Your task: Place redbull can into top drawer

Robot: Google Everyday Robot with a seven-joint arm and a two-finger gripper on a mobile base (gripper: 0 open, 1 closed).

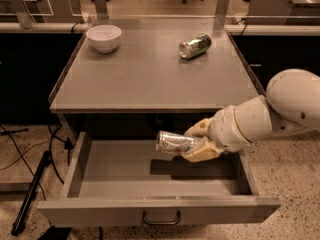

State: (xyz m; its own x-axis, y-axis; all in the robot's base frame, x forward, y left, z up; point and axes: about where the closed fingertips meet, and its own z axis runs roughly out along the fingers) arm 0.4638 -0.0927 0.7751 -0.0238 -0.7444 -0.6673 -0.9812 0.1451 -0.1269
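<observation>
The redbull can (pixel 172 142) is a slim silver can held on its side, its shiny end pointing left. My gripper (pixel 199 143) is shut on it, with cream fingers (pixel 202 153) wrapped around its right half. The white arm reaches in from the right. The can hangs over the middle of the top drawer (pixel 125 176), which is pulled wide open, and casts a dark shadow on the drawer floor. The drawer's flat front panel carries a small dark bar handle (pixel 161 218).
A shorter green-tinted can (pixel 195 46) lies on its side at the back right of the grey tabletop (pixel 145 79). A white bowl (pixel 104 37) stands at the back left. Black cables (pixel 30 184) trail on the floor at the left.
</observation>
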